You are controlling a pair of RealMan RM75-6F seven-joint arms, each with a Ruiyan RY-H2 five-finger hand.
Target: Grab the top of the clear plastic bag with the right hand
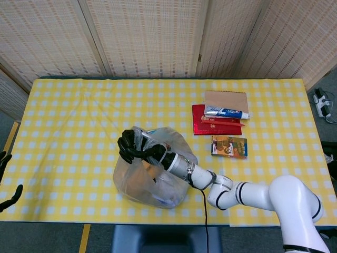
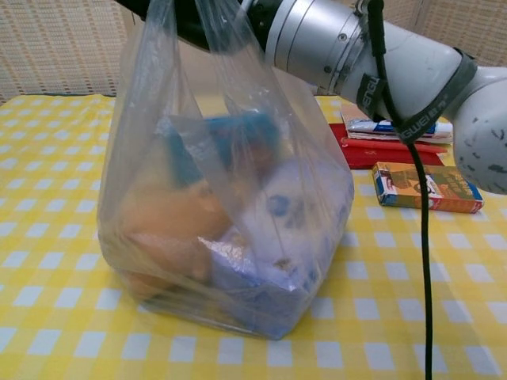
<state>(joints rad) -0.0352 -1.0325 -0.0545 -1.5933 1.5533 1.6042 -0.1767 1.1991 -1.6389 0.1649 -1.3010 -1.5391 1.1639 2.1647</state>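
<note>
The clear plastic bag [image 1: 152,179] stands on the yellow checked tablecloth near the front edge, filled with a blue box, something orange and a blue-and-white packet. My right hand [image 1: 136,148] is curled around the gathered top of the bag, gripping the plastic. In the chest view the bag [image 2: 230,214] fills the middle, its top drawn up to the right hand [image 2: 190,14], which is mostly cut off by the frame's upper edge. Only the dark fingertips of my left hand [image 1: 6,182] show at the far left, over the table's left edge, spread and holding nothing.
Behind and to the right of the bag lie a brown notebook [image 1: 226,99], a red booklet [image 1: 206,125] with a toothpaste box [image 1: 226,112] across them, and a small orange box [image 1: 229,146]. A black cable [image 2: 420,237] hangs from my right forearm.
</note>
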